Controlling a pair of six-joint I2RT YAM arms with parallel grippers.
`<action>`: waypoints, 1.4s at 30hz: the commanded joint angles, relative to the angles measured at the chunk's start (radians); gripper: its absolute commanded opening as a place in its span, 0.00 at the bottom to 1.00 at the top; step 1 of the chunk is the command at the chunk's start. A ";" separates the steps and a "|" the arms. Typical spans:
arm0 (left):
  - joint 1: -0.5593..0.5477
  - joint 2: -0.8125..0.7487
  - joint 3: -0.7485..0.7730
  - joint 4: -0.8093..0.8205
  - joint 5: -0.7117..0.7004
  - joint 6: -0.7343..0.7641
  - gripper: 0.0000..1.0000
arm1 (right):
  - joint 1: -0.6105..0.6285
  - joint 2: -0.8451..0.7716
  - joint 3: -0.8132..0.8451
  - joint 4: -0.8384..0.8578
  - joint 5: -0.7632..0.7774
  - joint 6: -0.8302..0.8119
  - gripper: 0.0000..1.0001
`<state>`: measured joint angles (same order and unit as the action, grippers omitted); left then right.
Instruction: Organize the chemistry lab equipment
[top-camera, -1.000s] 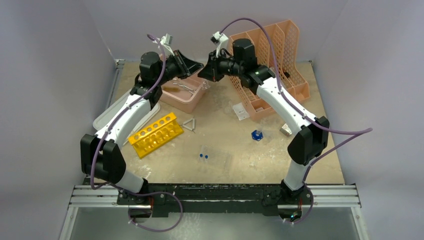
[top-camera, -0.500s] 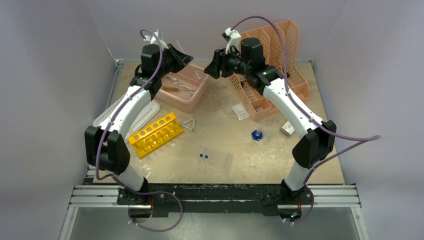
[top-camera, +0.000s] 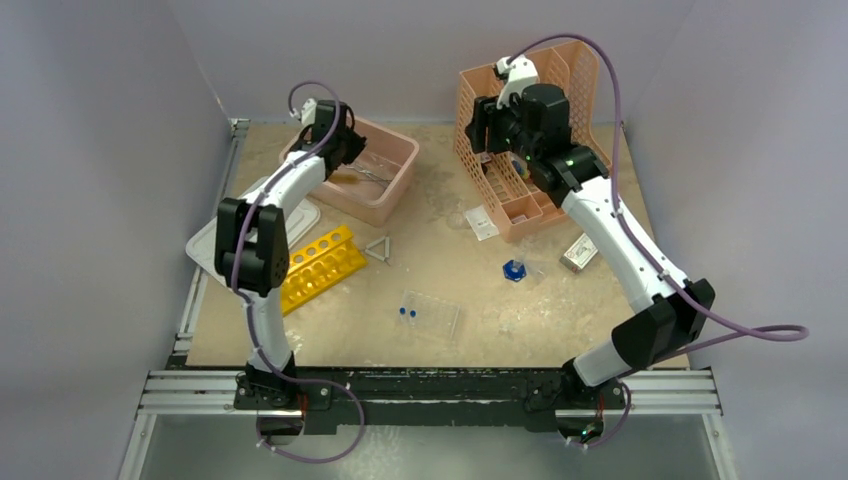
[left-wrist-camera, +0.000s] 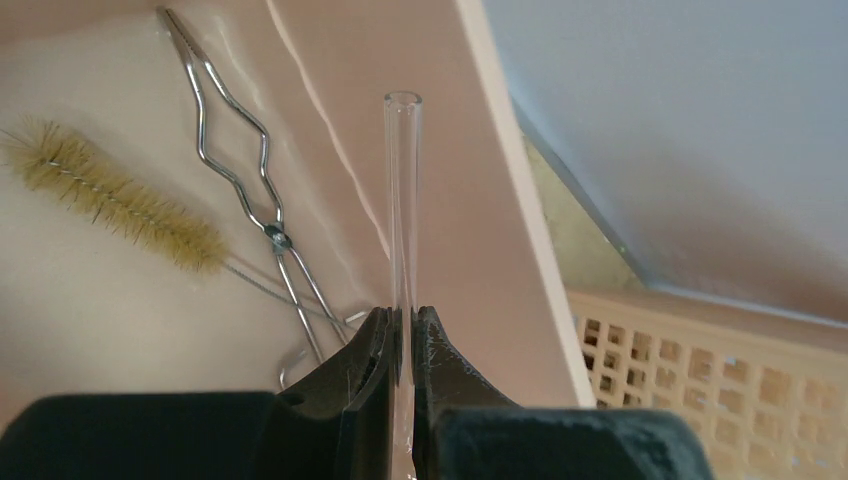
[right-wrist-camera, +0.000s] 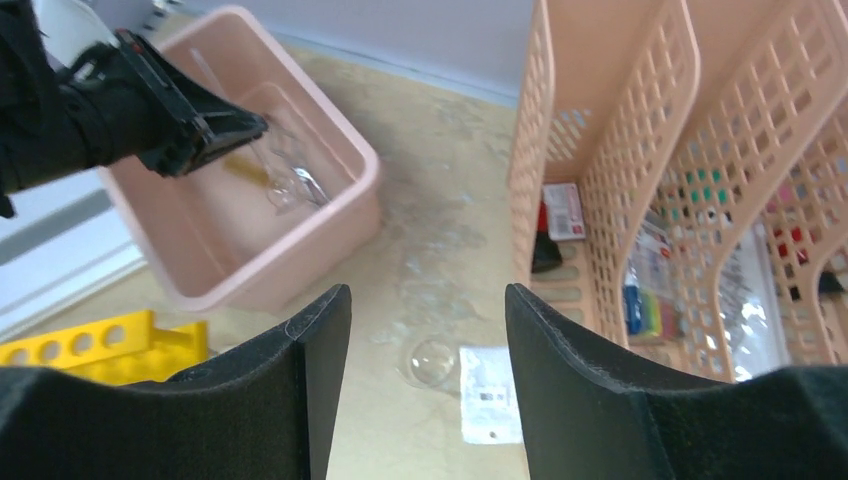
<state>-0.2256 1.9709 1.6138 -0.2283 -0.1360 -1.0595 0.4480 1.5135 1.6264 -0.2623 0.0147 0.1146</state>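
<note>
Left pincer (left-wrist-camera: 402, 318) shut on a clear glass tube (left-wrist-camera: 403, 200) above the pink tub (top-camera: 390, 195), upper left of the overhead view, with metal tongs (left-wrist-camera: 277, 237) lying inside. Right pincer (right-wrist-camera: 425, 295) stands wide open and empty beside the peach file holder (top-camera: 590, 100). Probable step: lowering the tube into the pink tub; the next move calls for releasing it there.

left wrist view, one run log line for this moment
left end effector: shut on clear glass tube, above pink plastic tub | right end effector: open, empty, beside peach slotted file holder
</note>
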 joint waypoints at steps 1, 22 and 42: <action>-0.001 0.097 0.125 -0.020 -0.036 -0.058 0.00 | -0.010 0.002 -0.015 -0.004 0.151 -0.066 0.61; 0.025 0.352 0.268 -0.056 -0.040 -0.020 0.18 | -0.041 0.007 -0.055 0.056 0.208 -0.110 0.62; 0.019 0.164 0.269 -0.069 0.042 0.088 0.46 | -0.051 -0.004 -0.101 -0.120 0.475 0.092 0.78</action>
<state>-0.2096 2.2932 1.8793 -0.3233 -0.1246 -1.0245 0.4091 1.5455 1.5337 -0.2810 0.3347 0.0921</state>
